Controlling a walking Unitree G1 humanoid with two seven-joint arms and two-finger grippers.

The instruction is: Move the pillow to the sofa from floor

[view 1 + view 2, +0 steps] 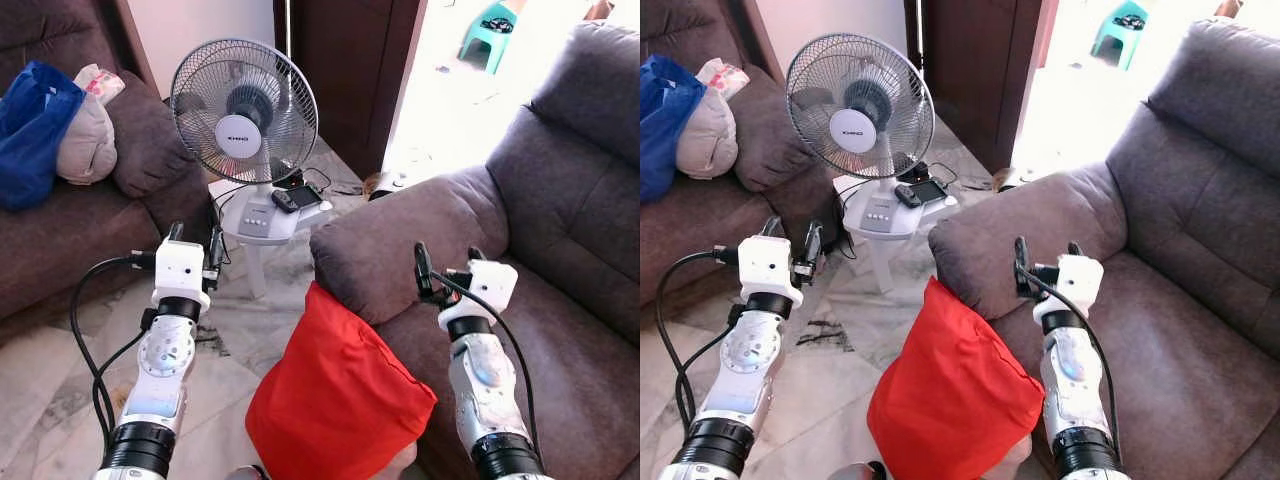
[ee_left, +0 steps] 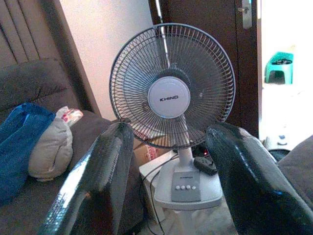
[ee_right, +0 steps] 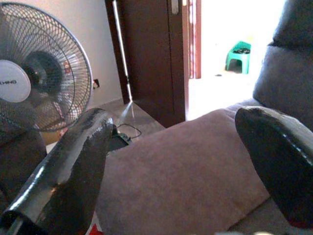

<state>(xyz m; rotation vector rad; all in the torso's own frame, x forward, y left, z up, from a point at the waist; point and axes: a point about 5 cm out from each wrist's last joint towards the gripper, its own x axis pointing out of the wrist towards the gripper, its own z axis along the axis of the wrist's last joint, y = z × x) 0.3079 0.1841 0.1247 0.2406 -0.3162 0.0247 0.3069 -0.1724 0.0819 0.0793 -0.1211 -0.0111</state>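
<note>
A bright red fabric pillow (image 1: pixel 335 400) leaned low against the front of the brown upholstered sofa (image 1: pixel 560 290), its upper corner touching the base of the padded armrest (image 1: pixel 400 235); its lower edge was cut off by the frame, so whether it rested on the pale marble-patterned floor (image 1: pixel 40 390) could not be told for sure. The right gripper (image 1: pixel 447 268) hovered above the sofa seat just beside the armrest, its black fingers (image 3: pixel 63 171) spread apart with nothing between them. The left gripper (image 1: pixel 193 245) was raised over the floor, well apart from the pillow, its fingers (image 2: pixel 93 181) likewise parted and empty. Beyond them stood a grey desk fan (image 1: pixel 243 110) on a white stool (image 1: pixel 262 225), with a dark remote (image 1: pixel 297 198) on its base. Farther off, a second brown sofa (image 1: pixel 90 215) carried a blue cloth (image 1: pixel 32 130) and a beige cushion (image 1: pixel 85 140).
</note>
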